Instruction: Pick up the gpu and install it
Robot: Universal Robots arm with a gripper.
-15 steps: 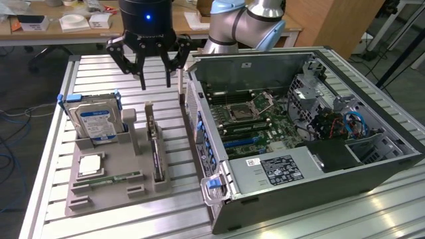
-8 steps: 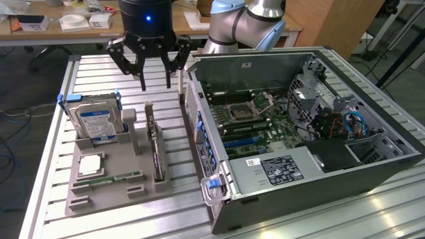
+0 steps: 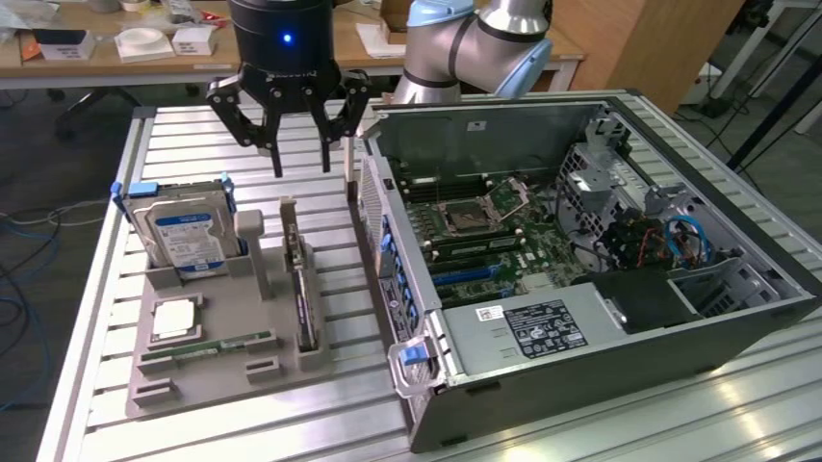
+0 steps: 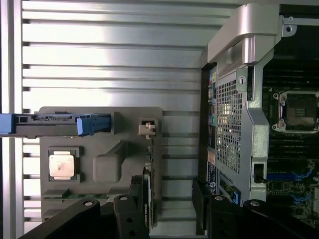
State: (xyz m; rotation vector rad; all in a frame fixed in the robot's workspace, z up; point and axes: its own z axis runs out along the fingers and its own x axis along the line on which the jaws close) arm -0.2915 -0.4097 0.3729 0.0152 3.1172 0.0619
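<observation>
The gpu [image 3: 298,279] stands on its long edge in a slot of the grey holder [image 3: 218,377], its silver bracket end toward the back of the table. In the wrist view the gpu [image 4: 148,154] appears edge-on as a thin strip in the holder [image 4: 129,117]. My gripper [image 3: 302,166] hangs open above the table, just behind the bracket end of the card and clear of it. Seen from the wrist, the gripper [image 4: 167,204] has its dark fingers [image 4: 133,199] spread, one at the card's edge and one toward the computer case. Nothing is held.
The open computer case [image 3: 719,318] lies beside the holder, its motherboard [image 3: 495,226] and blue slots [image 3: 469,279] exposed. The holder also carries a hard drive [image 3: 187,231], a CPU [image 3: 173,318] and a RAM stick [image 3: 206,346]. The table is ribbed aluminium [image 3: 180,144].
</observation>
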